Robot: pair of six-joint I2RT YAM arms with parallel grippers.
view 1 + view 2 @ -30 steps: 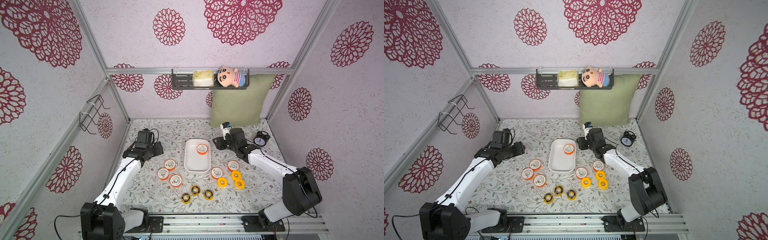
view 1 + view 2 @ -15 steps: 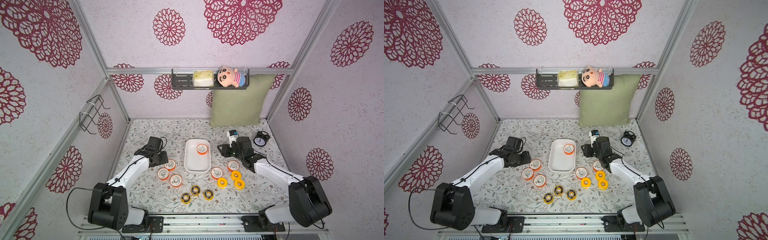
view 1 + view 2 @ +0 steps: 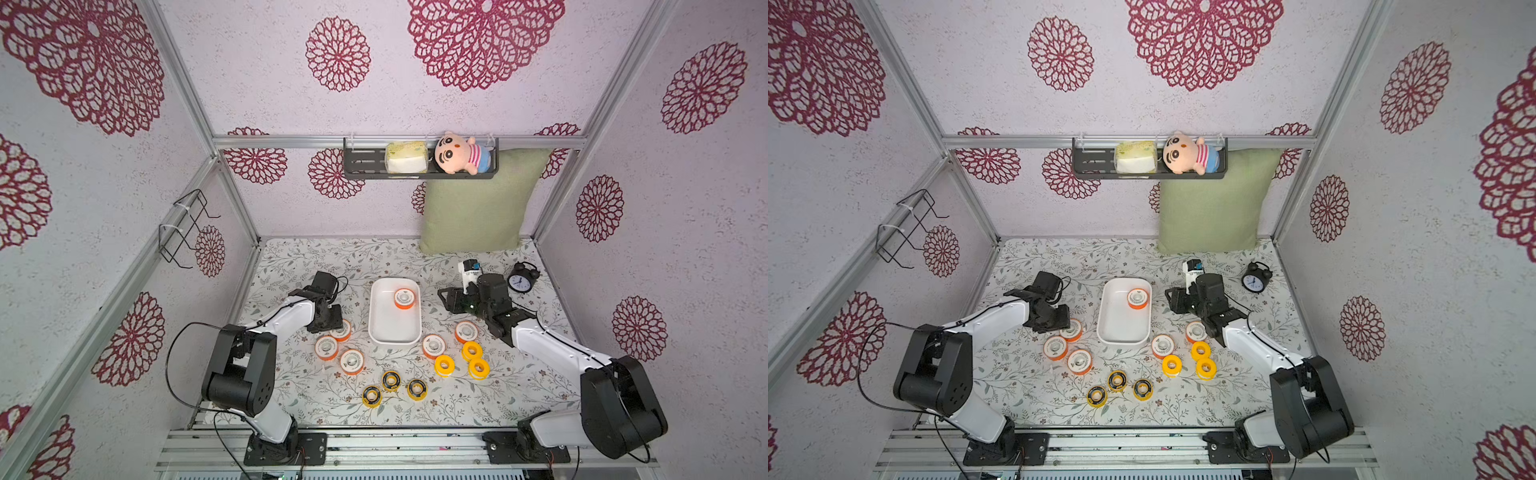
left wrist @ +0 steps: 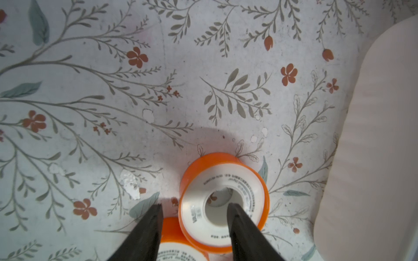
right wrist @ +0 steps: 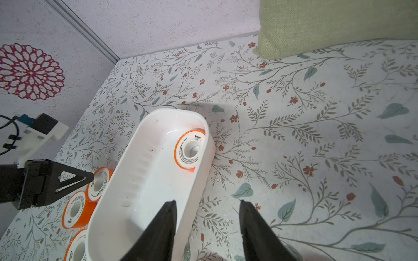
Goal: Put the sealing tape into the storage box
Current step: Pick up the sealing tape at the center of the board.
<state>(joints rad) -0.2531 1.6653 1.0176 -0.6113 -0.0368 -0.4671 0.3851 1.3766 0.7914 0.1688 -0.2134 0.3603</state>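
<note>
Sealing tape (image 4: 196,214) beside storage box (image 4: 373,146): left fingers (image 4: 147,235) straddle its rim, unclamped; close squarely; right fingers (image 5: 158,235) apart, empty.

Medallion-papered walls (image 3: 249,83), green pillow (image 3: 478,208), black shelf (image 3: 365,166)

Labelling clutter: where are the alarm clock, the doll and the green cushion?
alarm clock (image 3: 518,283), in a top view, dial
doll (image 3: 451,157), in a top view, face
green cushion (image 3: 478,208), in a top view, middle
</note>
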